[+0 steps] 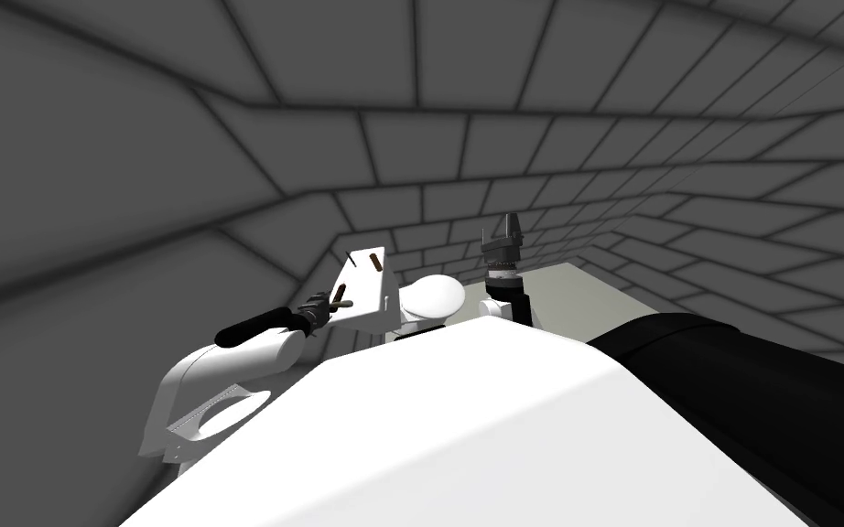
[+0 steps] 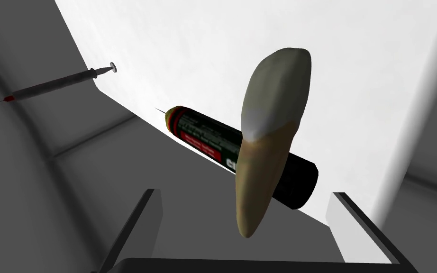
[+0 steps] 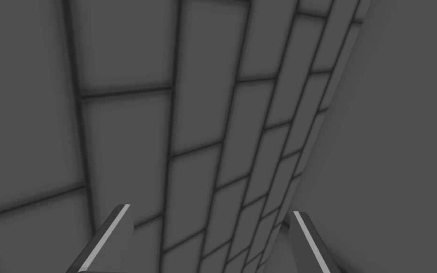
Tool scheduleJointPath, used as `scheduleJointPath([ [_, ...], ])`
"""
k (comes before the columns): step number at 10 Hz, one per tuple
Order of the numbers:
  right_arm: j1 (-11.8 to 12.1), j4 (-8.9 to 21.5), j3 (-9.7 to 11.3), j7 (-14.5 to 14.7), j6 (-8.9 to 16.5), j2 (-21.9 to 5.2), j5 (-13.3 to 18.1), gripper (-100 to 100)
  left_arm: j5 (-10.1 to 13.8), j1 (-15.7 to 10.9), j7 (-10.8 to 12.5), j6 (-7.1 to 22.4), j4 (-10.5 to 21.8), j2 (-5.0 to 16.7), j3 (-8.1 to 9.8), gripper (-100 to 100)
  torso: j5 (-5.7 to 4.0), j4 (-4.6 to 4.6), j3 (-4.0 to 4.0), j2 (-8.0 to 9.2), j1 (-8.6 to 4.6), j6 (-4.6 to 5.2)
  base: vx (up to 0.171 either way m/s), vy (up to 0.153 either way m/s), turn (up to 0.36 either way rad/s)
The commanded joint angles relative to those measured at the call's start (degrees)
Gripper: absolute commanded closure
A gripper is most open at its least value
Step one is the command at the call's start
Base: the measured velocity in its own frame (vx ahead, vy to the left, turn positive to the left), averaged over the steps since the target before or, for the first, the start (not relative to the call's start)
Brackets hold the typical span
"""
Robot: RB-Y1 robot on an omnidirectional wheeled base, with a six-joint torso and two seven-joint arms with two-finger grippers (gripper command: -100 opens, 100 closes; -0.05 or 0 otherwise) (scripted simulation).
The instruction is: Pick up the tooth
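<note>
Tooth [image 2: 265, 142], grey-crowned and yellow-rooted, at my 11 o'clock by the edge of the white toilet tank's top [image 2: 355, 71], lies untouched between the wide-open left gripper [image 2: 243, 193], the right gripper [image 3: 210, 209] open and empty at 12 o'clock, a black labelled cylinder [image 2: 203, 137] just behind the tooth, a syringe [image 2: 56, 84] beyond.

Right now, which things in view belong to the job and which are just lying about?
Job: tooth; open left gripper, either side of it.
Lying about: battery and syringe by the white toilet tank's edge; open right gripper, raised.
</note>
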Motion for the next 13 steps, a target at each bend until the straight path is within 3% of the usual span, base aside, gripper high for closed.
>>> scheduleJointPath([
  [1,0.00,0.00,0.00,0.00,0.00,0.00,0.00,0,0.34,0.19,0.03,2.77,-1.31,0.56,-0.04,-100,0.00,0.00,0.00,0.00,0.00,0.00,0.035,-0.010,-0.018],
  [4,0.00,0.00,0.00,0.00,0.00,0.00,0.00,0,1.14,1.25,-0.01,7.13,-4.96,1.60,-0.48,-100,0.00,0.02,0.07,0.12,0.02,-0.01,0.012,-0.003,-0.009],
  [6,0.00,0.00,0.00,0.00,0.00,0.00,0.00,0,1.47,1.42,-0.02,7.43,-5.44,1.75,-0.29,-100,0.01,0.03,0.09,0.15,0.04,0.00,0.000,0.004,-0.010],
  [7,0.00,0.00,0.00,0.00,0.00,0.00,0.00,0,1.52,1.46,-0.03,7.67,-5.58,1.78,-0.29,0,0.01,0.03,0.09,0.15,0.04,0.00,0.000,0.000,0.000],
  [8,0.00,0.00,0.00,0.00,0.00,0.00,0.00,0,1.75,0.08,-0.03,6.69,-2.70,2.22,0.93,-100,0.01,0.03,0.08,0.15,0.03,0.00,-0.051,-0.018,-0.239],
  [9,-0.02,0.00,0.01,0.00,0.00,0.00,0.00,0,1.75,0.08,-0.03,6.69,-2.45,2.22,0.93,-100,0.00,0.05,0.15,0.27,-0.02,0.05,-0.064,-0.012,-0.094],
  [13,-0.02,0.00,0.01,0.00,0.00,0.00,0.00,0,2.23,-2.66,-0.05,4.79,3.65,3.11,3.36,-100,0.09,0.03,0.15,0.31,0.09,0.05,-0.067,-0.018,-0.118],
])
